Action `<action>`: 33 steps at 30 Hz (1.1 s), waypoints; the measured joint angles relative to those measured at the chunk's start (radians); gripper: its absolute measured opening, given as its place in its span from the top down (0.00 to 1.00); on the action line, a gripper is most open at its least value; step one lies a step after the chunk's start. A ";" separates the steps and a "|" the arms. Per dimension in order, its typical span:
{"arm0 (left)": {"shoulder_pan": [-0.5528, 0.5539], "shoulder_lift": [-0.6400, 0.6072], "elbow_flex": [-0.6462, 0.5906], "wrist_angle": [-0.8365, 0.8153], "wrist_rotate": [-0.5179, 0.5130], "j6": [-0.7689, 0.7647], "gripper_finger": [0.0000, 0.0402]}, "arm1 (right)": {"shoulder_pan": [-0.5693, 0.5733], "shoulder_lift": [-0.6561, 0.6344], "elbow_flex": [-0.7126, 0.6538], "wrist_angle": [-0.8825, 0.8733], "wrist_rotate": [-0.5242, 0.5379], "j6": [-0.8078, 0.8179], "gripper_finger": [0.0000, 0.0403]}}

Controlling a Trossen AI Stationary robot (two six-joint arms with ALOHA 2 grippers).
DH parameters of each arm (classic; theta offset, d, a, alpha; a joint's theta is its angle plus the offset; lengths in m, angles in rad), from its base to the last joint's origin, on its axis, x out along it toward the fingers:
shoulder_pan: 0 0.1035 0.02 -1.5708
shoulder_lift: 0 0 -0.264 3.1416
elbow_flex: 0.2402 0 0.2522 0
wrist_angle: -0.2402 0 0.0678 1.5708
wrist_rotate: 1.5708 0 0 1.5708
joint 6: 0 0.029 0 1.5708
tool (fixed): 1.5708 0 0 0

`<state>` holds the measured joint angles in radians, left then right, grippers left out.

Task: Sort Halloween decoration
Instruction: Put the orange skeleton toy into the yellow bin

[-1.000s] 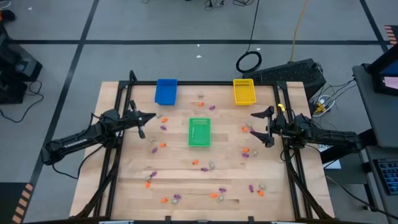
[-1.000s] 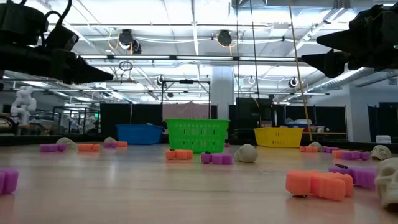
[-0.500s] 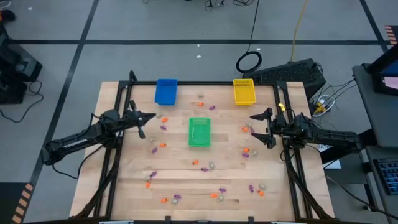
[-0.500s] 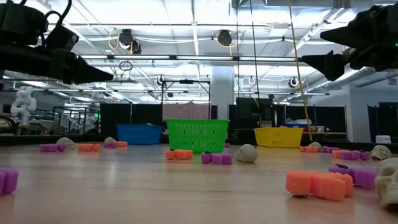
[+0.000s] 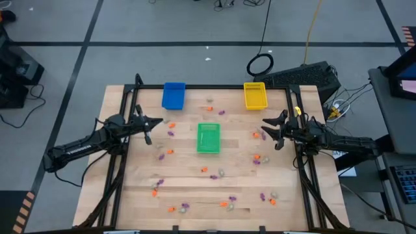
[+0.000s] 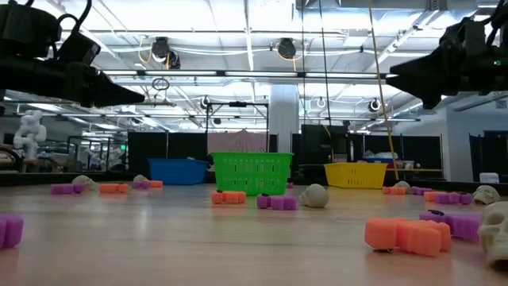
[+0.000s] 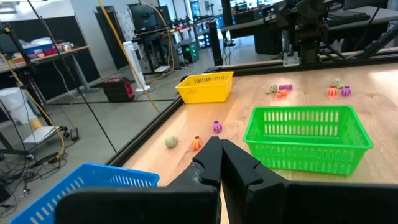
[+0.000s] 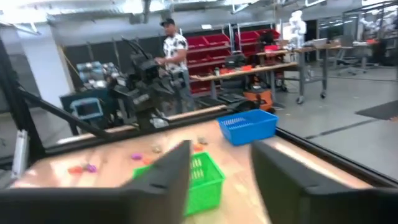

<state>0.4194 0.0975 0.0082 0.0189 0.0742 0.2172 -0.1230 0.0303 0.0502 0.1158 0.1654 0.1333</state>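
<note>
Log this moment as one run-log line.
phase: pre-pick | left claw: shut, empty, above table | right claw: open, empty, above table | trinkets: scattered on table | green tray: empty

Left gripper (image 5: pixel 158 121): fingers together, raised at the left (arm waiting).
Right gripper (image 5: pixel 267 131): fingers apart, raised at the right.

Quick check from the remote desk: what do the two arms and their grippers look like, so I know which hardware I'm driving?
Both arms are dark, near black, slim and jointed. The left gripper ends in two tapered dark fingers, wedge-shaped with flat inner faces. The right gripper has matching dark fingers, with a small yellow marking on its wrist. No other labels can be made out.
</note>
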 joint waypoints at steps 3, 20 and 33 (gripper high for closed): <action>0.000 0.000 0.000 0.000 0.000 0.000 0.99 | -0.002 0.032 0.010 0.000 0.055 -0.019 0.92; 0.000 0.000 0.000 0.000 0.000 0.000 0.99 | -0.002 0.448 0.148 -0.178 0.122 0.207 0.91; 0.000 0.000 0.000 0.000 0.000 0.000 0.99 | -0.002 0.857 0.513 -0.631 0.008 0.374 0.82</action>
<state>0.4194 0.0975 0.0078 0.0185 0.0742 0.2172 -0.1253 0.8868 0.5630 -0.5147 0.1731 0.5071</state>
